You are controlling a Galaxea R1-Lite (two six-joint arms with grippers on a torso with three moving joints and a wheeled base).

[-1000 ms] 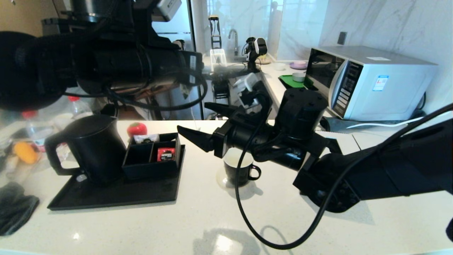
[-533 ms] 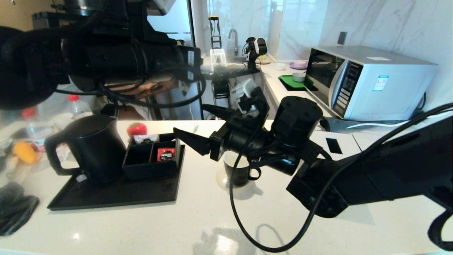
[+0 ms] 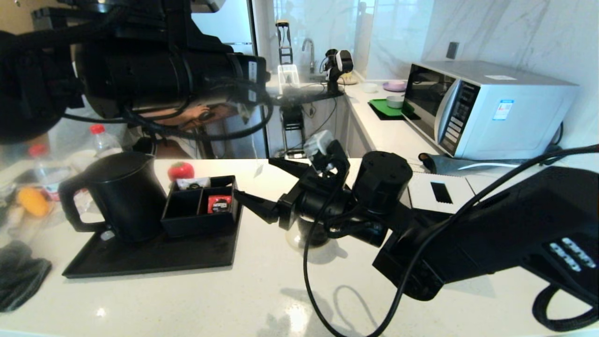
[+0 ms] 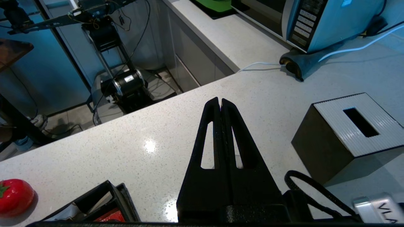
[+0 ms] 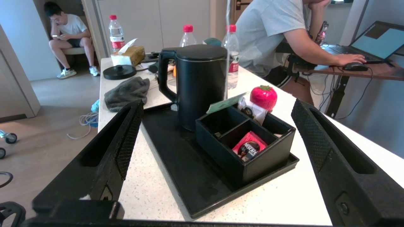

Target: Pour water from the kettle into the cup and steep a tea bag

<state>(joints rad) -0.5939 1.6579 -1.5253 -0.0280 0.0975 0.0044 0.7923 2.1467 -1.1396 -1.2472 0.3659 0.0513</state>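
Right tool (image 3: 270,187) hovers spread wide over the counter's middle, aimed at the kettle (image 3: 125,194), which stands on a tray (image 3: 140,260) near the counter's left edge. Full, it would likely be heavy and rigid; its loop handle is the best hold. Right arm reaches low, crossing the cup (image 3: 312,234). Left tool (image 4: 220,105), clenched on the tea bag's string, hangs high.

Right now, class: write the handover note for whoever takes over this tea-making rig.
Left gripper: fingers shut, raised above the counter.
Right gripper: open, empty, over the cup, pointing at the compartment box.
Kettle: on the tray, lid on.
Tea bag: string and tag dangle above the box; the left gripper holds the string.
Done: tea bag picked up. Left: pour, steep.
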